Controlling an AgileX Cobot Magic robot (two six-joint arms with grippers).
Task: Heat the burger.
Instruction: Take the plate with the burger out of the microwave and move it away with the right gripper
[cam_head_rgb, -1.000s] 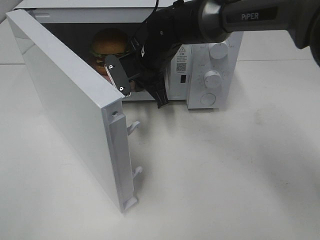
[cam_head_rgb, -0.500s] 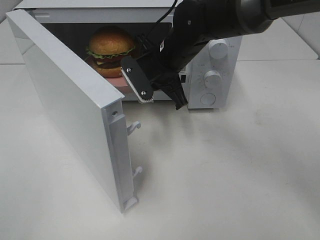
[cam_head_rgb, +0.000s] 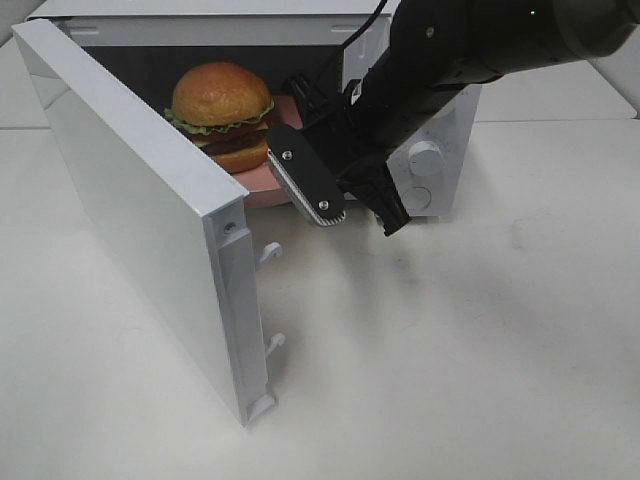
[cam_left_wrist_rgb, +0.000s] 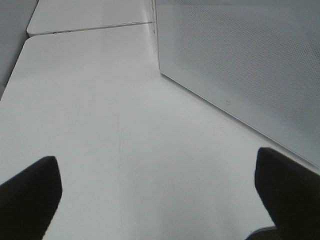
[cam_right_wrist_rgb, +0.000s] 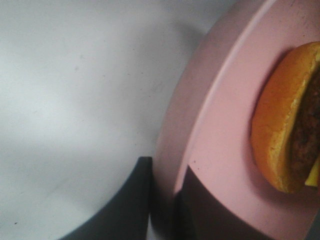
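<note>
Exterior high | burger (cam_head_rgb: 221, 112) on pink plate (cam_head_rgb: 262, 178), at microwave (cam_head_rgb: 200, 25) mouth behind open door (cam_head_rgb: 140, 210) | right gripper (cam_right_wrist_rgb: 165, 200) pinching plate rim, burger just beyond fingertips | left gripper (cam_left_wrist_rgb: 160, 195) spread wide, empty, well apart

high view over microwave (cam_head_rgb: 150, 200); right wrist close on its plate (cam_right_wrist_rgb: 220, 150)

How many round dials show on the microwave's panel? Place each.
2: one dial beside the arm, another just below it. The arm covers the area above, so more may be hidden.
</note>
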